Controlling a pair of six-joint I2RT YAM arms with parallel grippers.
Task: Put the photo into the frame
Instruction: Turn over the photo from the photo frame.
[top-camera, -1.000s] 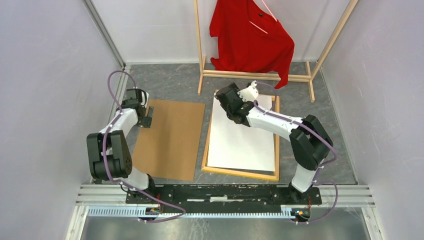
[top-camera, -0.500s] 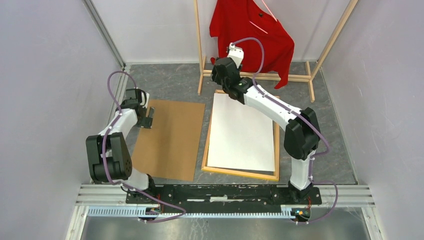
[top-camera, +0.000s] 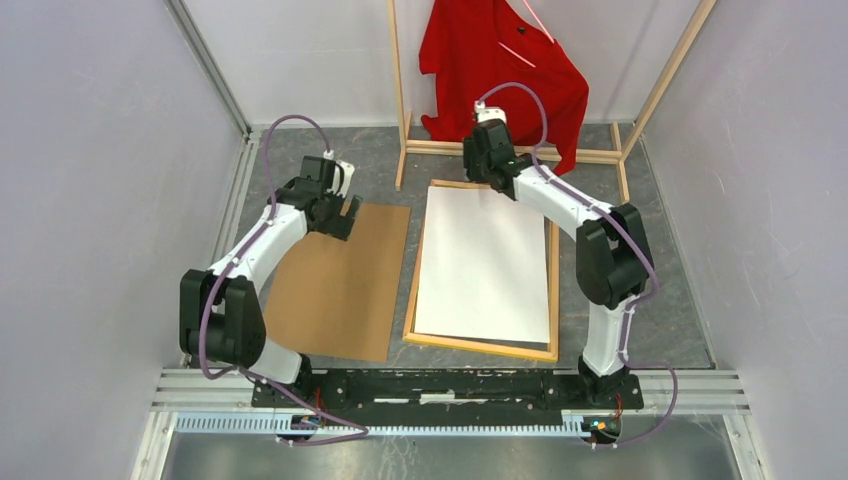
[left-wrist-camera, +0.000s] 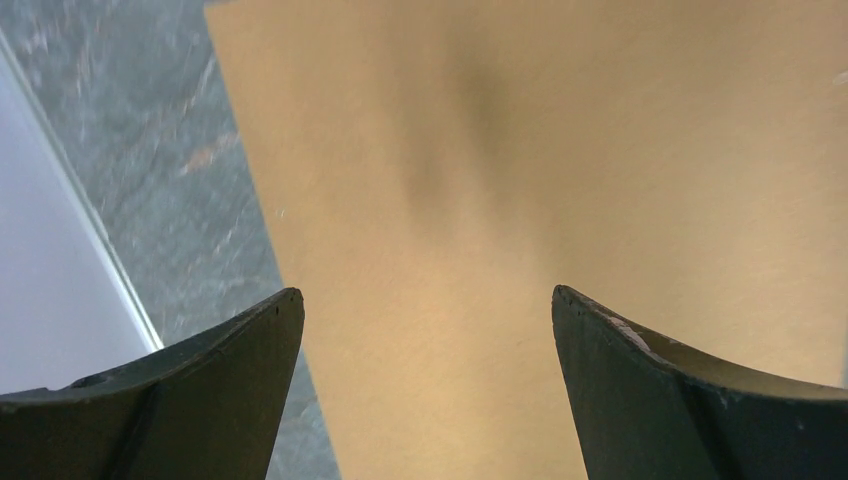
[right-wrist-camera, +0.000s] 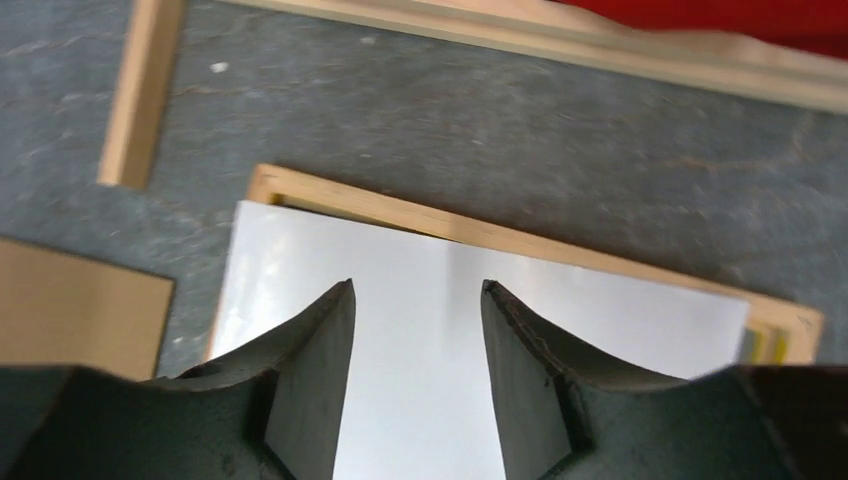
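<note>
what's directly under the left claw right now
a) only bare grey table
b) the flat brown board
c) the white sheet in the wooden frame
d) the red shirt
b: in the left wrist view the open left claw hangs over the flat brown rectangular board, which fills the space between its jaws, with the grey tabletop showing only off to one side.

You see the photo lying flat, white reverse up, inside the frame, whose light wood rim shows widest at 3 and 6 o'clock.
</note>
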